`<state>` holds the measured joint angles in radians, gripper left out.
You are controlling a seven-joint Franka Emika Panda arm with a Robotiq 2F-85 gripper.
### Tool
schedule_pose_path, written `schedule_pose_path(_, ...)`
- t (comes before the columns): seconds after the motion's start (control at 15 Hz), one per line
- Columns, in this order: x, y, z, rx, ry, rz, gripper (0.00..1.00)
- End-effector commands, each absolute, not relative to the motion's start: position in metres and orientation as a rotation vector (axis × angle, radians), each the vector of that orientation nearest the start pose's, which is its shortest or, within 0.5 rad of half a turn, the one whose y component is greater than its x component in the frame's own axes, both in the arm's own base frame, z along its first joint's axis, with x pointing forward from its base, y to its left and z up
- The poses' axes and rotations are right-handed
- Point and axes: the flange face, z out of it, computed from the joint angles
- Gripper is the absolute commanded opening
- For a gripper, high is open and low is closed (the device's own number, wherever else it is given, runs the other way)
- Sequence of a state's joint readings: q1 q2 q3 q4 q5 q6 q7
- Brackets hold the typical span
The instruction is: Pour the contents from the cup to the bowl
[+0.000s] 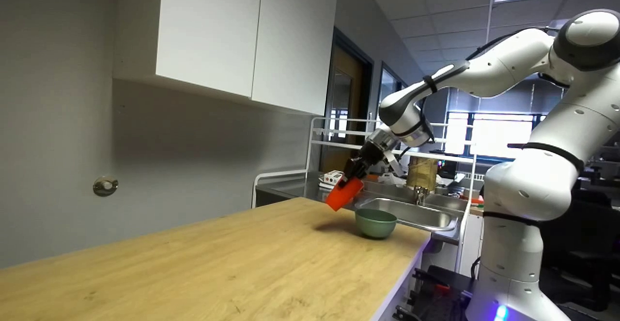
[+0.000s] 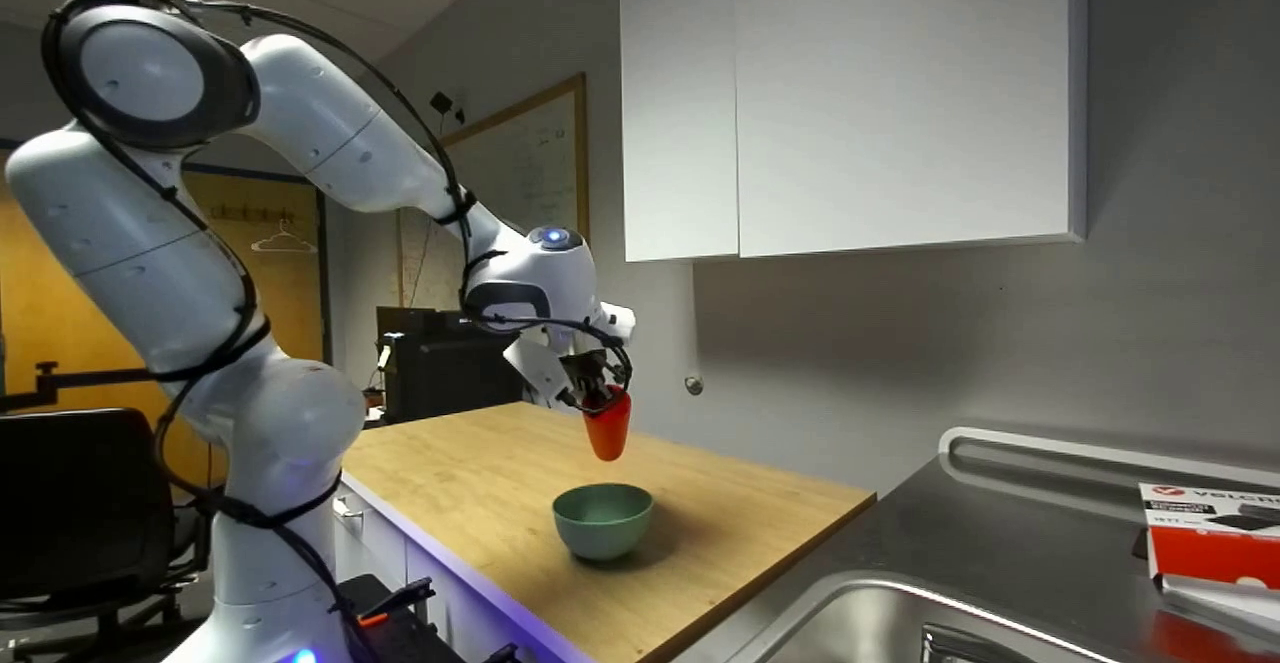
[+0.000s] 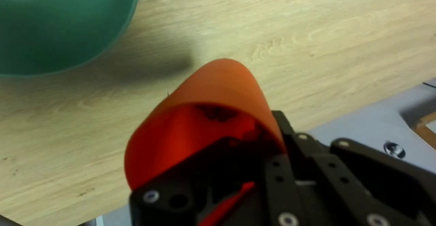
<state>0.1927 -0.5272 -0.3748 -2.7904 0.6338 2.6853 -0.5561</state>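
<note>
Cup [image 1: 343, 195] held up off the table [image 1: 218, 263], tilted, mouth toward the gripper [image 1: 347, 180], over the stretch between the bowl [image 2: 602, 531] and the table edge along the wall [image 1: 63, 117]. Fingers [image 3: 221, 154] pinch the cup's side, one inside the mouth, one outside; the inside tip is lost in black in the wrist view. Cup's inside partly blocked by that finger; a dark patch in there is too murky to name. Bowl upright on the table, apart from the cup, near the corner where the edge by the arm [image 1: 513, 234] meets the edge by the sink [image 2: 860, 623]. Bowl cut off at left and top in the wrist view; only part of its inside shows in both exterior views. Arm base cut off at the bottom in both. Sink cut off at the bottom in an exterior view, box [image 2: 1210, 551] near it cut off at right.
</note>
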Motion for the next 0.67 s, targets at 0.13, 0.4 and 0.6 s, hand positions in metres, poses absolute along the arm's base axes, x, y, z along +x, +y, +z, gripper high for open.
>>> schedule_pose_path(0.13, 0.362, -0.119, 0.377, -2.430, 0.181, -0.843, 0.01)
schedule_pose_path(0.4, 0.351, -0.139, 0.354, -2.308, 0.204, -0.912, 0.01)
schedule_pose_path(0.6, 0.345, -0.145, 0.337, -2.222, 0.206, -0.961, 0.01)
